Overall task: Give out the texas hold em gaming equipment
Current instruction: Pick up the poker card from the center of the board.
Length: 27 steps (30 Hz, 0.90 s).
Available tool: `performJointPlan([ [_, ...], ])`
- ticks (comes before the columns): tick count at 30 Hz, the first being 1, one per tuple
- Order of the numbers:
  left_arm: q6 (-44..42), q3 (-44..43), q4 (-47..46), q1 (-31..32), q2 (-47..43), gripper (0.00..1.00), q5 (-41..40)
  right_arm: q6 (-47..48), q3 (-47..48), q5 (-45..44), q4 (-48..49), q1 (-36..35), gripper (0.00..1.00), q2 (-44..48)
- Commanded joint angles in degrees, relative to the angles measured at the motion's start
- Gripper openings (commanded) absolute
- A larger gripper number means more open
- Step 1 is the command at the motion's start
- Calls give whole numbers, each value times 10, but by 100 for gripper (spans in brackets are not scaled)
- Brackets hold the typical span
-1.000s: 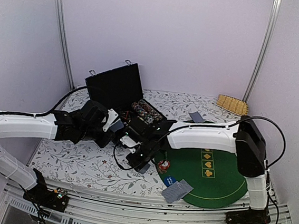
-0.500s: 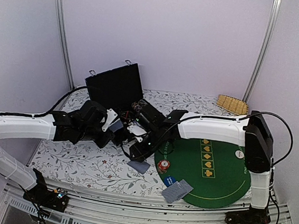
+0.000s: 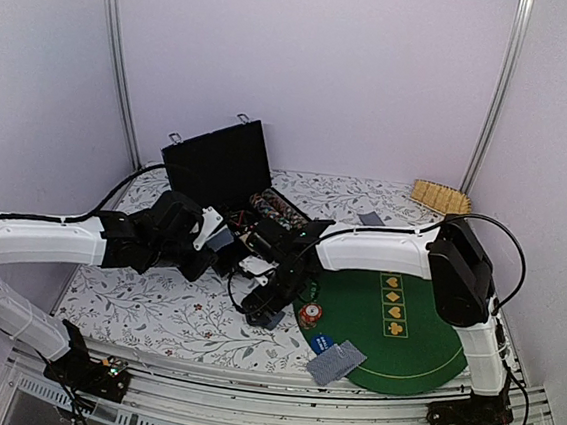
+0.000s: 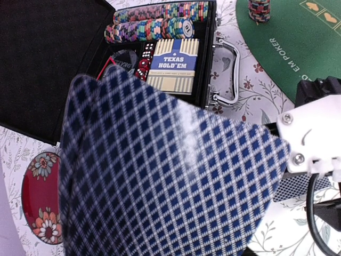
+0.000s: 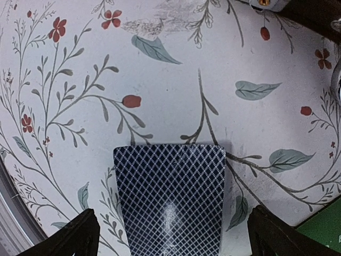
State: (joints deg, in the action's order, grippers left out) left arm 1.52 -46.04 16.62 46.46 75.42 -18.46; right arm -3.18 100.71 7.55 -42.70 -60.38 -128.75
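The left gripper (image 3: pixel 216 240) pinches a blue-checked card (image 4: pixel 170 170) that fills the left wrist view. Above it, the black case (image 4: pixel 42 64) holds chips (image 4: pixel 154 24) and a box (image 4: pixel 173 65) marked "TEXAS HOLD'EM". The right gripper (image 5: pixel 173 237) is wide open and holds nothing. A second card (image 5: pixel 169 197) lies flat on the flowery cloth (image 5: pixel 160 80) between its fingers. The green mat (image 4: pixel 314 42), upper right, says "EM POKER".

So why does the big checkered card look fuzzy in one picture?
Left wrist view: the checkered card is very near the lens, so it blurs and carries a glare streak, while the deck box behind is sharp. Right wrist view: the card on the cloth is crisp, with one white shine spot.
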Motion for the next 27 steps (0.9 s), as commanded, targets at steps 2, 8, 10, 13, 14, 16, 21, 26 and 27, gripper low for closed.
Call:
performJointPlan([
  [2, -6, 5, -15, -6, -10, 44, 7, 25, 24, -38, -21, -18, 100, -27],
  [8, -8, 5, -15, -6, -12, 44, 6, 24, 31, -107, -57, -35, 92, -50],
  [10, -8, 5, -17, -5, -13, 44, 7, 25, 24, -84, -49, -35, 87, -50],
  [13, -9, 4, -15, -5, -11, 44, 5, 26, 18, -43, -38, -35, 71, -46],
  [14, -9, 4, -14, -5, -11, 44, 4, 26, 18, -39, -36, -35, 65, -44],
  [16, -8, 5, -14, -5, -13, 44, 4, 26, 18, -36, -33, -34, 59, -41],
  [21, -9, 5, -15, -5, -14, 44, 3, 25, 20, -30, -31, -32, 48, -31],
  [26, -8, 5, -15, -5, -13, 44, 3, 23, 17, -16, -20, -25, 43, -4],
  [27, -8, 5, -14, -6, -14, 44, 2, 22, 15, -11, -17, -22, 42, 4],
])
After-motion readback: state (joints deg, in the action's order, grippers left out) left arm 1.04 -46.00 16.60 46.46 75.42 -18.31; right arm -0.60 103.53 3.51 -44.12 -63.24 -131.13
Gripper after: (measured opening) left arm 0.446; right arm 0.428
